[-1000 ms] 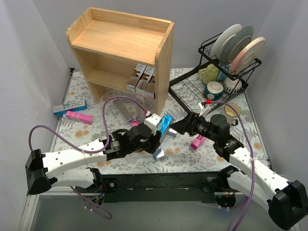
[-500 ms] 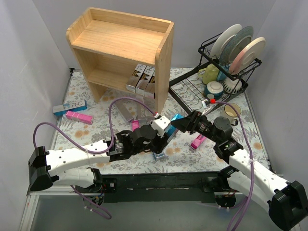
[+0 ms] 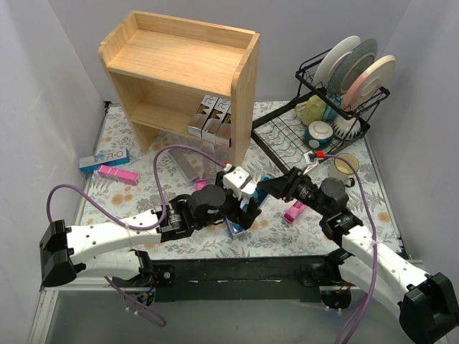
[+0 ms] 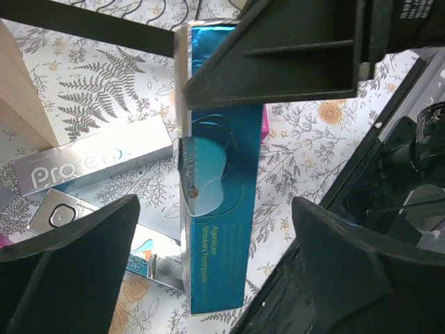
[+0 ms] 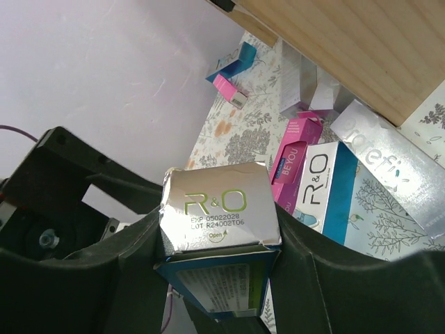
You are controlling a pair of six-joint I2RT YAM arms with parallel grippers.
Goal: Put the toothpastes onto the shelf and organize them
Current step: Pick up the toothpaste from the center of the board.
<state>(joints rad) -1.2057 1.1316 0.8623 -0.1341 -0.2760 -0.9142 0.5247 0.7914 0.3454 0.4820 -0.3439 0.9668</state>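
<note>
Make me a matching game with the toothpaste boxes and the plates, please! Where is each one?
Things:
1. blue toothpaste box between the arms
2. row of silver boxes
3. plates
4. pink box by the left wall

Places:
A. standing in the black dish rack
B. lying on the table
C. on the lower level of the shelf
D. gripped by the right end effector

Pairs: 1-D, 2-C, 3-A, 4-B
</note>
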